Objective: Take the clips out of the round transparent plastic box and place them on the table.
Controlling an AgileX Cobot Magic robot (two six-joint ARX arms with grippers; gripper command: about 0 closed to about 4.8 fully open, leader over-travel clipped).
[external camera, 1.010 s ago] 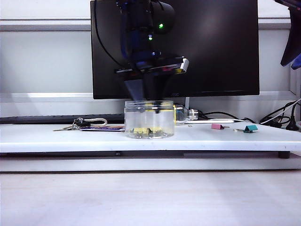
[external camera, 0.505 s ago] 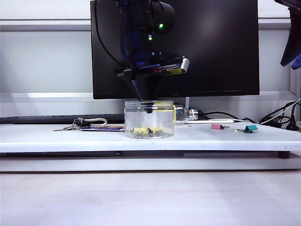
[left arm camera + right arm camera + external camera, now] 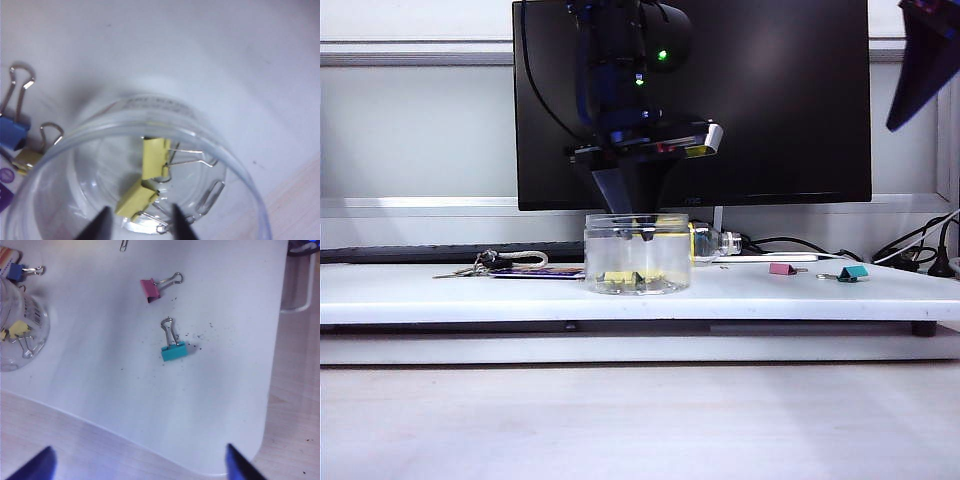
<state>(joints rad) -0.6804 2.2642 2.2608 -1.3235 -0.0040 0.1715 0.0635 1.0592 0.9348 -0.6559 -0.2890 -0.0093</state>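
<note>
The round transparent plastic box [image 3: 637,253] stands on the white table [image 3: 440,295] in front of the monitor. Two yellow clips [image 3: 156,157] [image 3: 136,199] lie on its bottom. My left gripper [image 3: 140,226] reaches down to the box's rim, part open, with its tips well above the yellow clips. A pink clip [image 3: 150,290] lies on the table to the right, also seen as the pink clip [image 3: 782,269]. My right gripper [image 3: 137,467] hangs high above the table's right end, wide open and empty; one of its fingers [image 3: 918,75] shows at the top right.
A teal clip [image 3: 854,272] lies beside the pink one. A blue clip [image 3: 12,131] and keys [image 3: 485,266] lie left of the box. A clear bottle with a yellow label [image 3: 705,243] lies behind it. Cables [image 3: 910,255] sit at the far right, the black monitor [image 3: 770,100] behind.
My left gripper shut to a point at the box's rim, then opened again; the yellow clips stayed on the bottom. My right gripper's jaws spread wider, bringing a finger further into the exterior view.
</note>
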